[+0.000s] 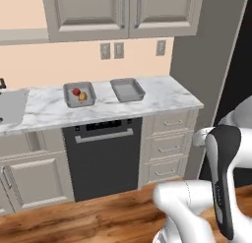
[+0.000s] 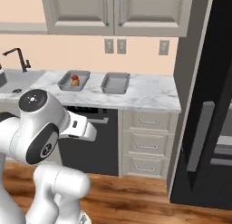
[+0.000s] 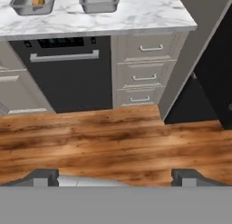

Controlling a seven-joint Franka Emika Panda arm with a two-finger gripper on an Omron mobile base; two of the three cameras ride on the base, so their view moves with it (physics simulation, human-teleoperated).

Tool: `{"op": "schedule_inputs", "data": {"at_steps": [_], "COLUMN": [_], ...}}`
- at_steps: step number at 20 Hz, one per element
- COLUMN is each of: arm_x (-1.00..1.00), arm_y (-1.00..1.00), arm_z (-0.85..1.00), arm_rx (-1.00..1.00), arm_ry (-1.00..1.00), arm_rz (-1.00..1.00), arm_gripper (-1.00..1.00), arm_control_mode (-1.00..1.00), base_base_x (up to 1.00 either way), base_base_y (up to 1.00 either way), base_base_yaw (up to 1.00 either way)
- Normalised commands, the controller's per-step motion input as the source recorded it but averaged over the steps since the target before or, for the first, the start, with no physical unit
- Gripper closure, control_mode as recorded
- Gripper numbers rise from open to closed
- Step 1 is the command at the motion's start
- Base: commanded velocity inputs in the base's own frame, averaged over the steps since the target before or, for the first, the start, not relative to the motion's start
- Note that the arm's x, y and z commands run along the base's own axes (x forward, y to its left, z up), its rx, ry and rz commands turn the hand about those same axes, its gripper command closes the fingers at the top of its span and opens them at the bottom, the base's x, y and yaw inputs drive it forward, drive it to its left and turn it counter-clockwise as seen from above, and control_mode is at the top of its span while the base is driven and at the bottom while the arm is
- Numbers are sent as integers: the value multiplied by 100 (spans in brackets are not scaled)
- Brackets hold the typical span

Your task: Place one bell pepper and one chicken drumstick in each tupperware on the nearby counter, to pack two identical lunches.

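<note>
Gripper (image 3: 115, 175): fingers spread wide, holding nothing, hanging over the wood floor.
Filled tray (image 1: 79, 94): on the counter (image 1: 162, 97), carrying a red pepper (image 1: 76, 91) and golden drumstick (image 1: 82, 96).
Bare tray (image 1: 127, 89): just right of it.
Direction: both trays lie well ahead, up-left of the fingers.

Lighting around me is even and bright, with no visible lamp. Shadows are soft and faint beneath the upper cabinets (image 1: 123, 13) and the counter (image 1: 162, 97) edge. No glare. All pictures are slightly soft and low in resolution; the wood floor (image 3: 113, 137) looks smeared.
</note>
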Motion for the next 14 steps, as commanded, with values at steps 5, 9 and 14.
{"op": "schedule_inputs", "data": {"at_steps": [5,9,14], "arm_x": [0,0,0], "arm_y": [0,0,0], "arm_z": [0,0,0], "arm_rx": [0,0,0], "arm_ry": [0,0,0], "arm_rz": [0,0,0], "arm_gripper": [-100,-100,-100], "arm_control_mode": [100,100,100], "base_base_x": [-100,-90,-45], "base_base_y": [-17,-42,-65], "base_base_yaw": [0,0,-1]}}
